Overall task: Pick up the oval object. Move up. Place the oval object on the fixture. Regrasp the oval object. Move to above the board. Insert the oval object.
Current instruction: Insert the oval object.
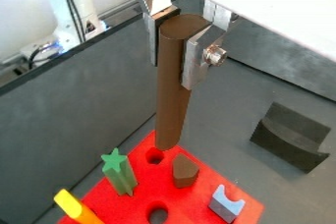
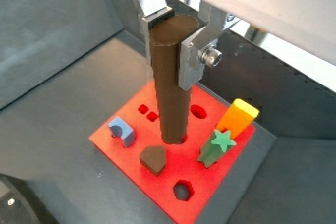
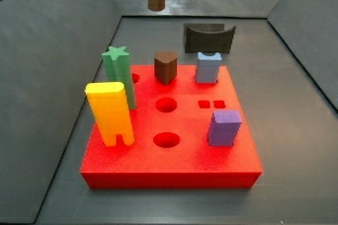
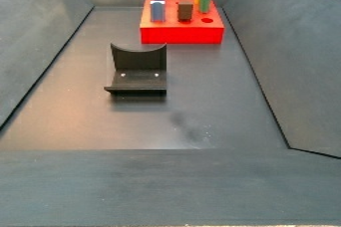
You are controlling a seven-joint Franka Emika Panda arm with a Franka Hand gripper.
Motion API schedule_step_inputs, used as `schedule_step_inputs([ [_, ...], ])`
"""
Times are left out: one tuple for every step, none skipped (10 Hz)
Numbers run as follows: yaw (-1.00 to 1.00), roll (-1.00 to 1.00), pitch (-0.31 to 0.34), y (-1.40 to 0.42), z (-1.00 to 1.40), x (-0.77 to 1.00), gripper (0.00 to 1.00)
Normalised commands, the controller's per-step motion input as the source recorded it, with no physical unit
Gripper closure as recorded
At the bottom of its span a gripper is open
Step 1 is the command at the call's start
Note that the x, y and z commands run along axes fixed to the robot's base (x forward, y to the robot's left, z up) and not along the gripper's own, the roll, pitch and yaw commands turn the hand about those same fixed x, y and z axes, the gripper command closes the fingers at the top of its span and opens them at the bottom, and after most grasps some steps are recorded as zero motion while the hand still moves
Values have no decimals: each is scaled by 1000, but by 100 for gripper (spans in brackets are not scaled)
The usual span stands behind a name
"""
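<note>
Claw (image 1: 180,39) grips oval object (image 1: 170,90) upright, seemingly above board (image 1: 137,208).

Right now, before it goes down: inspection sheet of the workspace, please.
Surface: dark grey floor inside sloped grey walls; faint pale scuffs on it in a side view.
Job's things: oval object, a brown peg, hangs upright from the claw above the red board; the fixture stands unoccupied, apart from the board.
Clutter: on the board, yellow peg, green star peg, purple peg, blue peg, pointed brown peg; several round holes free.
Claw: claw shut on the oval object's upper end.
Cables: dark cables outside the wall in a wrist view.
Surroundings: white equipment beyond the wall; nothing else seen.
</note>
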Motion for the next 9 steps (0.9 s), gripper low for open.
schedule_step_inputs([
  [-786, -70, -91, -203, -71, 160, 100],
  [-923, -50, -71, -200, -77, 9, 100],
  [-760, -53, -27, -226, -77, 226, 100],
  [-780, -43, -16, -231, -80, 200, 100],
  [-763, -37, -3, -240, -86, 234, 100],
  [-689, -14, 0, -260, -143, 320, 100],
  [-797, 0, 0, -260, -277, 194, 100],
  [-880, 30, 0, -251, -400, 74, 100],
  [-917, 27, 0, -243, -389, 14, 100],
])
